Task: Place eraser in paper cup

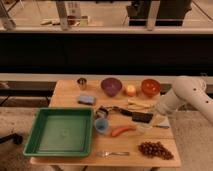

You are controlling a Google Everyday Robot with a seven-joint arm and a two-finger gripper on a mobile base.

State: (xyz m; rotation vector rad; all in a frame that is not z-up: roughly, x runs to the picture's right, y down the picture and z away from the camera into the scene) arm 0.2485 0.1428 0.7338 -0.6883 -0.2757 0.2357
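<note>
The eraser (142, 117), a flat black block, sits at the tip of my white arm at the right of the wooden table. My gripper (150, 118) is at the eraser's right end and is opening. The paper cup (145, 128), short and pale cream, stands right under and in front of the eraser, partly hidden by it. The eraser is level and just above the cup's rim. I cannot tell whether it touches the rim.
A green tray (60, 132) fills the left front. A blue cup (101, 125) and an orange carrot-like piece (123, 130) lie left of the paper cup. Grapes (155, 149) and a fork (112, 153) are in front. A black-handled tool (117, 110), sponge (86, 100), metal cup (81, 83) and two bowls stand behind.
</note>
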